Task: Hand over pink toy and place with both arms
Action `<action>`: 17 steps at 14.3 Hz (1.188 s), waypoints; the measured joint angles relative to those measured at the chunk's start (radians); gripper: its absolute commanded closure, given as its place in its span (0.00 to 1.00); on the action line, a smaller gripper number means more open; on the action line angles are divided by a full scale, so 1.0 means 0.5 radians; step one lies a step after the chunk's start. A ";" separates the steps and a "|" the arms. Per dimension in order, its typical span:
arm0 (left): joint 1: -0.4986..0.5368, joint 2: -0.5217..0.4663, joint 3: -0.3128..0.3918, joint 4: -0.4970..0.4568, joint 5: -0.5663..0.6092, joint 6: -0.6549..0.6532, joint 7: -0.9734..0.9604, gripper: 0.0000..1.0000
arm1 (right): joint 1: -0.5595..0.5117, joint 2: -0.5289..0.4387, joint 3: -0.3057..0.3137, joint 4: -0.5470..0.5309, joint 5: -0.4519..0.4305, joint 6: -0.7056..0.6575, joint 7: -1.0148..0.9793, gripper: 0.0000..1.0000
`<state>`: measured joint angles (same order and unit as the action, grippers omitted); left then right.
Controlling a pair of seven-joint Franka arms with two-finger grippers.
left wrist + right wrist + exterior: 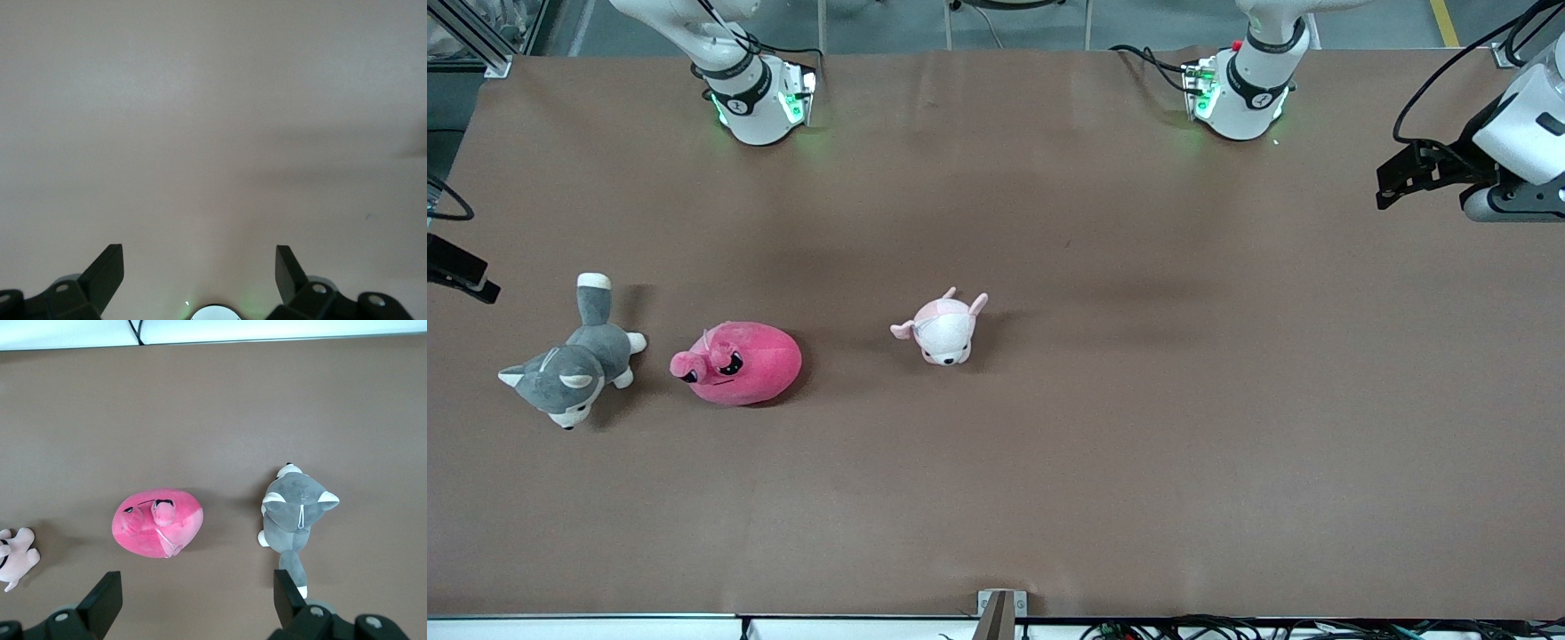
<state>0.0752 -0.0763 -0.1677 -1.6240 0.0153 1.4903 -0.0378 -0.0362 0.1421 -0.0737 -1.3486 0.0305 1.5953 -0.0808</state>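
The pink toy point(743, 363) lies on the brown table point(1138, 400) toward the right arm's end, between a grey dog and a pale pink plush. In the right wrist view the pink toy point(157, 523) sits well below my right gripper point(198, 587), which hangs open and empty high over the table. My left gripper point(1387, 187) hovers over the left arm's end of the table. In its own wrist view the left gripper point(200, 257) is open, with only bare table beneath.
A grey-and-white plush dog point(574, 360) point(297, 510) lies beside the pink toy, nearer the right arm's end. A small pale pink-and-white plush point(944, 329) point(15, 557) sits toward the table's middle. A black piece point(458, 271) juts in at the right arm's end.
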 measured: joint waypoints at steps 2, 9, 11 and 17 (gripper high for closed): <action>0.000 -0.001 0.000 0.001 0.001 0.000 0.000 0.00 | 0.017 -0.055 -0.011 -0.028 -0.005 -0.015 0.003 0.00; 0.001 -0.001 0.000 0.010 0.001 0.038 0.000 0.00 | 0.018 -0.298 -0.027 -0.393 -0.007 0.102 0.005 0.00; 0.000 0.000 -0.003 0.022 0.001 0.044 0.000 0.00 | 0.018 -0.419 -0.027 -0.565 -0.008 0.157 0.014 0.00; 0.000 0.001 -0.018 0.044 0.001 0.046 0.000 0.00 | 0.021 -0.511 -0.015 -0.688 -0.034 0.180 0.072 0.00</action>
<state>0.0750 -0.0757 -0.1768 -1.6022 0.0159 1.5134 -0.0378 -0.0256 -0.1136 -0.0815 -1.6927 0.0136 1.6855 -0.0449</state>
